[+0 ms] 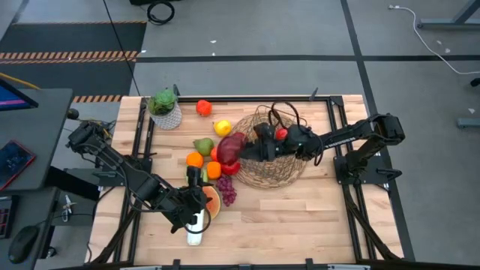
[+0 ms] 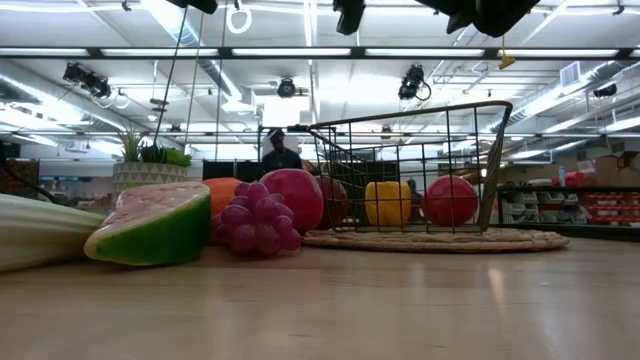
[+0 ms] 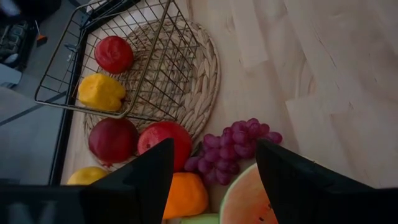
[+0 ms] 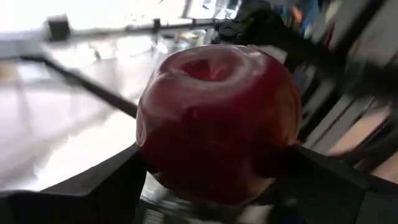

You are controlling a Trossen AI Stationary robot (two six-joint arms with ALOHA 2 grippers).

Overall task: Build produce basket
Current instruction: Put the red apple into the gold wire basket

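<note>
A brown wire-mesh basket [image 1: 274, 154] sat on a wide round woven mat on the right half of the wooden table [image 1: 315, 217]. A small red fruit [image 1: 281, 134] lay inside it. At the basket's left edge, the right gripper [image 4: 214, 155] held a large red apple [image 1: 231, 146] between its fingers, the jaws spread wide around the fruit; its wrist view was almost filled by that apple. To the left of the basket the remaining produce lay in a loose cluster on the table: a yellow lemon [image 1: 222, 127], a green pear [image 1: 202, 145], two oranges [image 1: 195, 159], purple grapes [image 1: 226, 189], a watermelon slice [image 1: 212, 201] and a green-white leek [image 1: 195, 225]. A red tomato-like fruit [image 1: 204, 107] lay farther back, near a small potted plant [image 1: 164, 107] in a white pot. The left gripper [image 3: 211, 186] hung over the watermelon slice and leek near the table's front edge, its fingers partly apart and holding nothing.
</note>
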